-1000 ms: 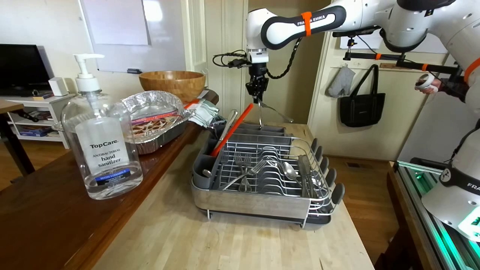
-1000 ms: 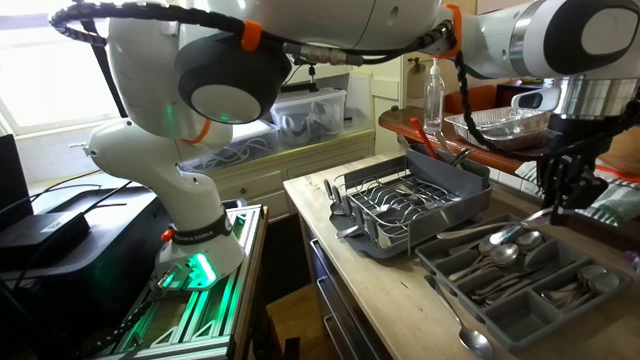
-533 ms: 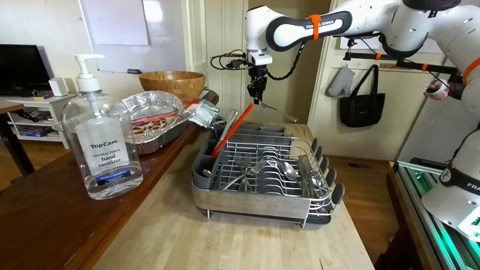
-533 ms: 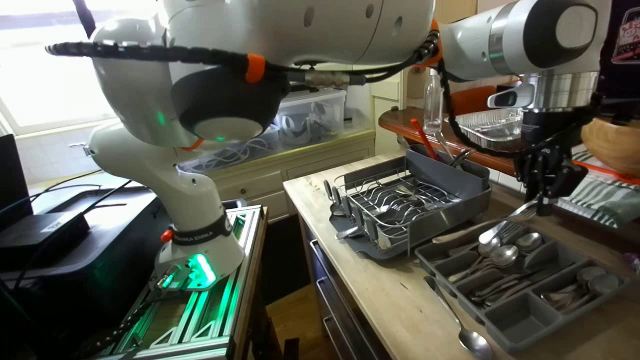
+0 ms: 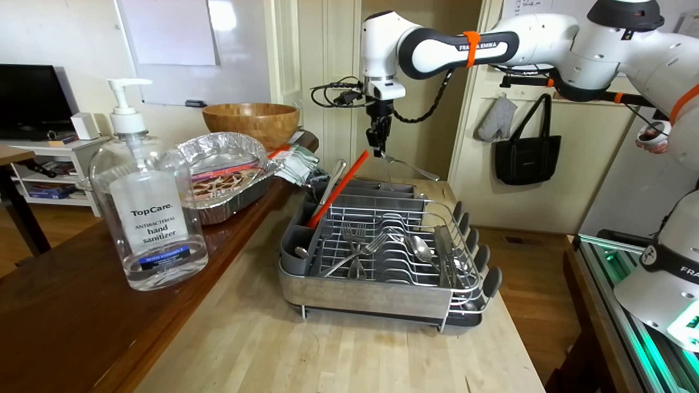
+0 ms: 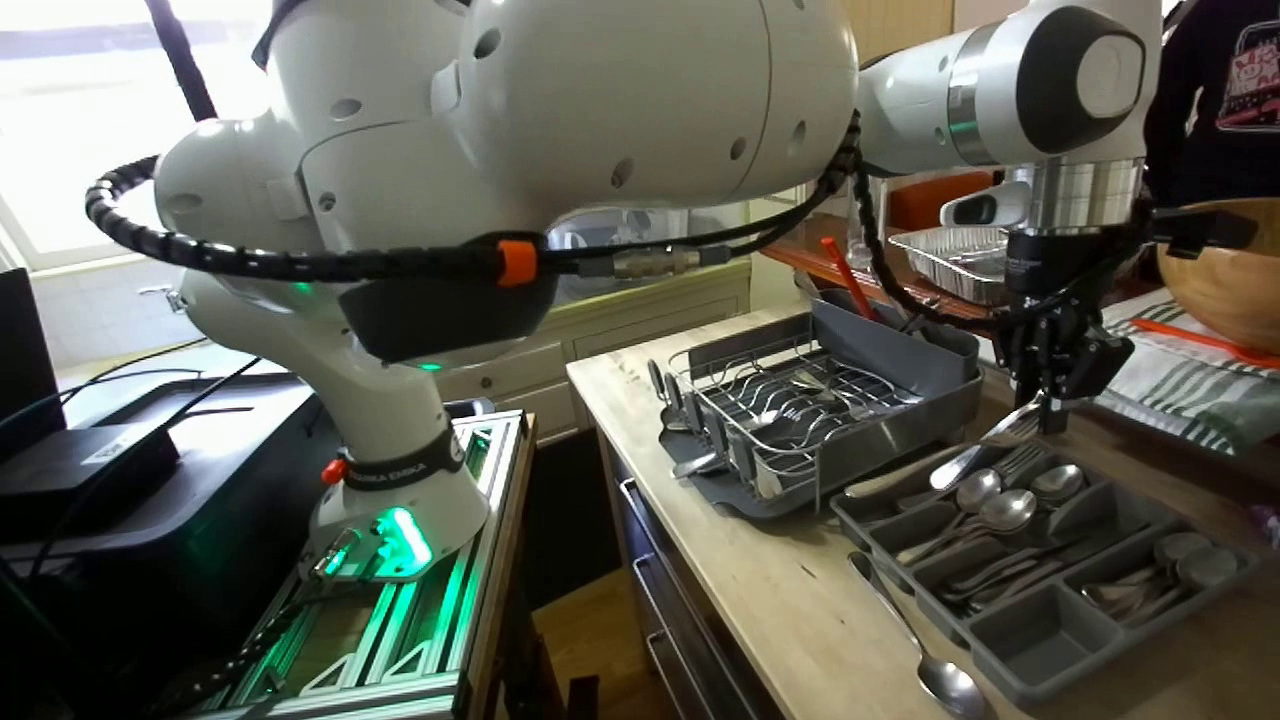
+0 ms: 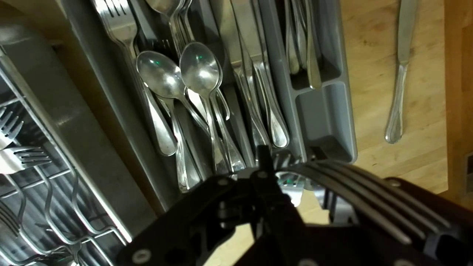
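Over a wooden counter (image 6: 765, 580), a fork (image 7: 343, 186) is clenched aloft in the gripper's (image 6: 1047, 412) jaws, not yet set down; in an exterior view a tray (image 6: 1045, 630) lies at its six o'clock, a dish rack (image 6: 900, 440) at nine, both bearing cutlery (image 6: 1008, 508).

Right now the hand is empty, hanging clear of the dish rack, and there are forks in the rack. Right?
Not empty: the hand is holding a fork, as the wrist view shows. The rest stands: it hangs clear of the dish rack in an exterior view, and there are forks in the rack.
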Motion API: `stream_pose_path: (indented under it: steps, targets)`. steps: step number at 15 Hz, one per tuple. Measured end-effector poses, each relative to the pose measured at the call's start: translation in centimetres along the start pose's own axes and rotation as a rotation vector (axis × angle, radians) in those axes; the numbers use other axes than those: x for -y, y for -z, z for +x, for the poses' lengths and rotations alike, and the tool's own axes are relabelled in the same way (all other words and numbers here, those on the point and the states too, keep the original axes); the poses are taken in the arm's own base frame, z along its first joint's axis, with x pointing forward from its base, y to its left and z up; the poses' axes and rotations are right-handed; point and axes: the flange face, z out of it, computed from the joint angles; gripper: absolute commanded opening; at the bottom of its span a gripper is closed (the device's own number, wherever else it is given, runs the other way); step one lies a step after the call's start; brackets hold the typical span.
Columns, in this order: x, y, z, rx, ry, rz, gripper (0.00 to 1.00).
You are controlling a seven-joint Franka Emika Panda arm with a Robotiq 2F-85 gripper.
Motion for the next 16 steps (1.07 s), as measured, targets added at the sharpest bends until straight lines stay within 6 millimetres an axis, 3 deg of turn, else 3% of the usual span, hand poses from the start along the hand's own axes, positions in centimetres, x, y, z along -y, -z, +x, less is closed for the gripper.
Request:
stream_pose_path:
  steps: [6,11,16]
  targets:
    - [0.7,-0.7,0.0,-0.002,-0.009,-0.006,0.07]
    - [-1.5,-0.5,1.7,-0.063,0.059,0.033,0.07]
    - [-2.4,-0.8,2.6,-0.084,0.094,0.111,0.07]
